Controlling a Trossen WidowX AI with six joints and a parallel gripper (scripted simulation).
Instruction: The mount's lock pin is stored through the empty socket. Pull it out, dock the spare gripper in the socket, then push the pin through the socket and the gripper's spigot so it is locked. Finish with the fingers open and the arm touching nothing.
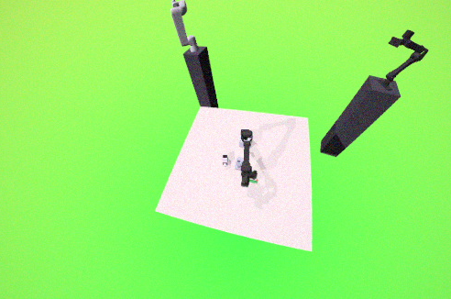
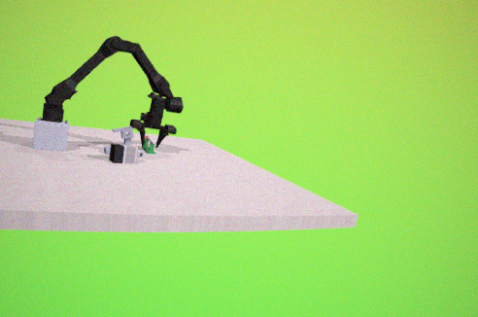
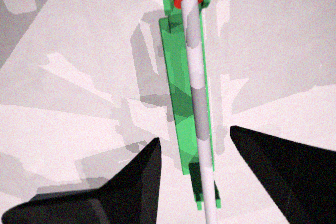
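Observation:
A pale rod [image 3: 194,65], which looks like the lock pin, runs lengthwise over a green holder [image 3: 176,80] [image 2: 150,147] [image 1: 253,182]. Red parts [image 3: 178,4] [image 2: 147,137] show at the holder's far end. My gripper [image 3: 194,136] [image 2: 150,145] is open and points down, its fingers apart on either side of the rod and holder. The grey mount [image 2: 127,130] [image 1: 239,162] stands beside the arm; its socket is too small to make out. A black and grey block [image 2: 123,154] [image 1: 225,160], likely the spare gripper, stands apart from it, in front of it in the exterior view.
The arm's pale base block [image 2: 51,135] stands on the white table [image 2: 229,194]. The arm arches over from base to gripper, close beside the mount. Beyond the table's edges, a dark pedestal [image 1: 201,75] carries a pale arm and another pedestal [image 1: 363,110] carries a dark arm.

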